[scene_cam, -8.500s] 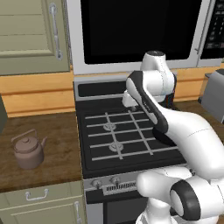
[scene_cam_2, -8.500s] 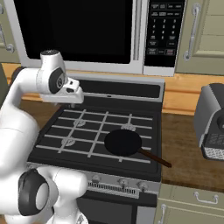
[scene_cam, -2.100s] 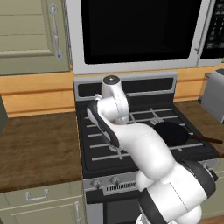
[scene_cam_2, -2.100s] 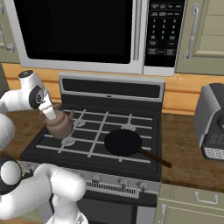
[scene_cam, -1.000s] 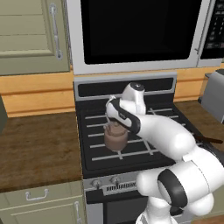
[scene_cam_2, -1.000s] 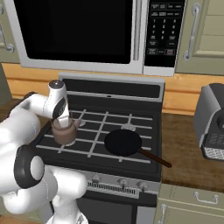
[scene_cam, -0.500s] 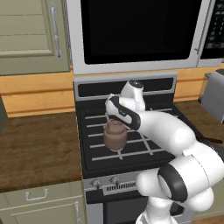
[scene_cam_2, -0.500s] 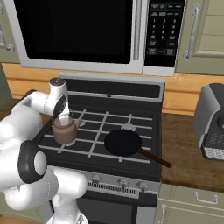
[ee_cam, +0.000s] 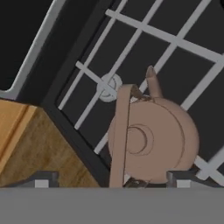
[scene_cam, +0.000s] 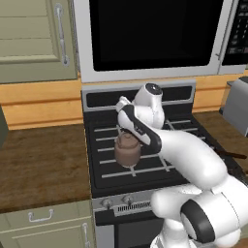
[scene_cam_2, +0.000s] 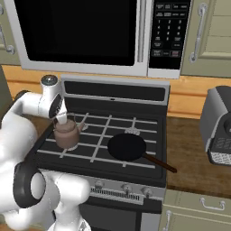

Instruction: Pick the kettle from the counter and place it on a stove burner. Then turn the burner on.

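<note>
The kettle [scene_cam: 127, 151] is sitting on the stove grate [scene_cam: 145, 167], at its left front part. The frying pan [scene_cam_2: 127, 147] is lying on the grate to the kettle's right. The bench [scene_cam: 43, 164] is lying left of the stove, the microwave [scene_cam: 150, 34] hanging above it.

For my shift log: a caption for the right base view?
Kettle on the stove grate under the gripper, frying pan to its right.

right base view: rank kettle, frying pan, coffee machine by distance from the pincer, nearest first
1. Small brownish-mauve metal kettle, right below the pincer, on the stove's left side.
2. Black round frying pan, mid-stove, to the right.
3. Grey coffee machine, on the far right counter.
</note>
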